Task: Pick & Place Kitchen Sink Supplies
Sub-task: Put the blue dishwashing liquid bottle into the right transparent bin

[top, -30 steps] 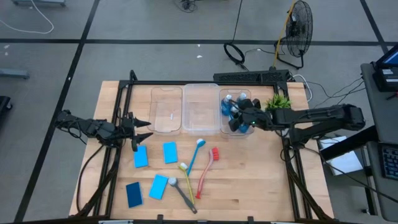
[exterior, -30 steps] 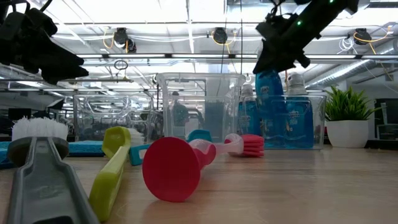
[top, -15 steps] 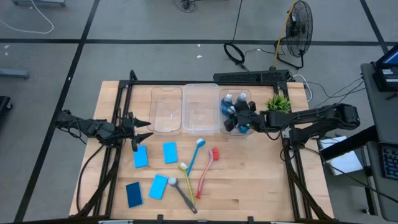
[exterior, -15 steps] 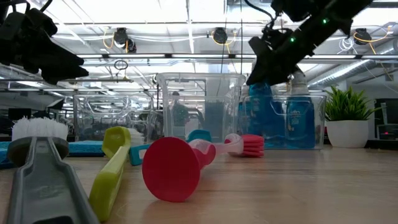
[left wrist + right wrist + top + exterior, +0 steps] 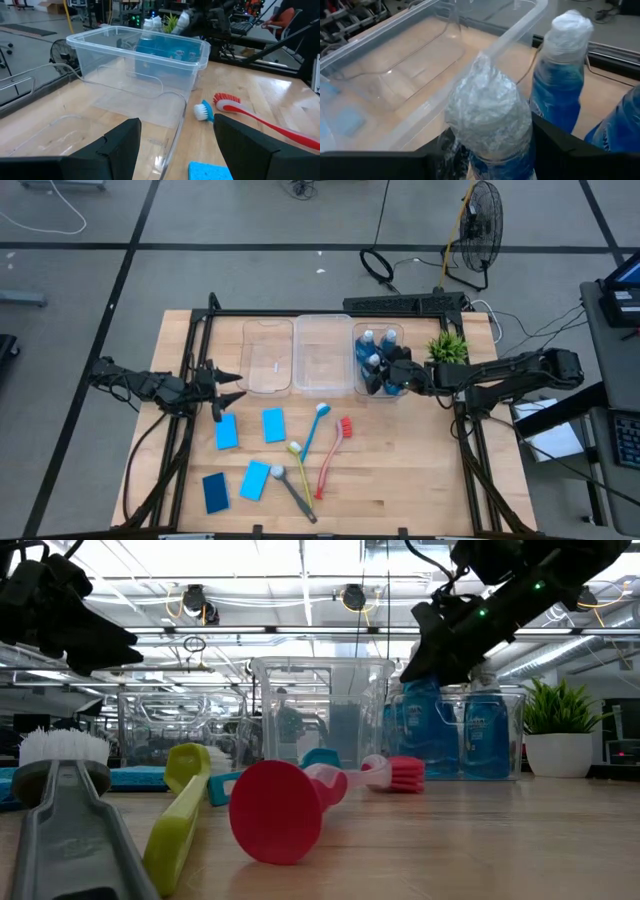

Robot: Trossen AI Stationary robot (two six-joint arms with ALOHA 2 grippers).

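Observation:
My right gripper (image 5: 386, 376) reaches from the right over the right clear bin (image 5: 359, 388) and is shut on a small bottle of blue liquid (image 5: 487, 112) with a film-wrapped cap. Three other bottles (image 5: 563, 75) stand beside it in that bin. Four blue sponges (image 5: 226, 432) lie flat on the left part of the table. The blue (image 5: 316, 425), red (image 5: 335, 455), yellow-green (image 5: 300, 463) and grey (image 5: 293, 491) brushes lie in the middle. My left gripper (image 5: 226, 390) waits open at the left edge, holding nothing. My right gripper pinches the bottle just below its wrapped cap, on the blue upper body (image 5: 492, 167), with one finger (image 5: 555, 150) on each side. It comes from the table's right, slanting down. The bottle (image 5: 422, 730) stands upright inside the bin, its base level with the other bottles.
Two more clear bins, middle (image 5: 322, 355) and left (image 5: 268, 358), stand along the far side. A green potted plant (image 5: 447, 345) sits right of the bottle bin, under my right arm. Bare wood lies on the table's right near part (image 5: 420, 470).
My right gripper has come down with the bottle, which was a little higher a second ago and now sits low in the right bin among the others. The gripper stays shut on it. The left arm has kept still.

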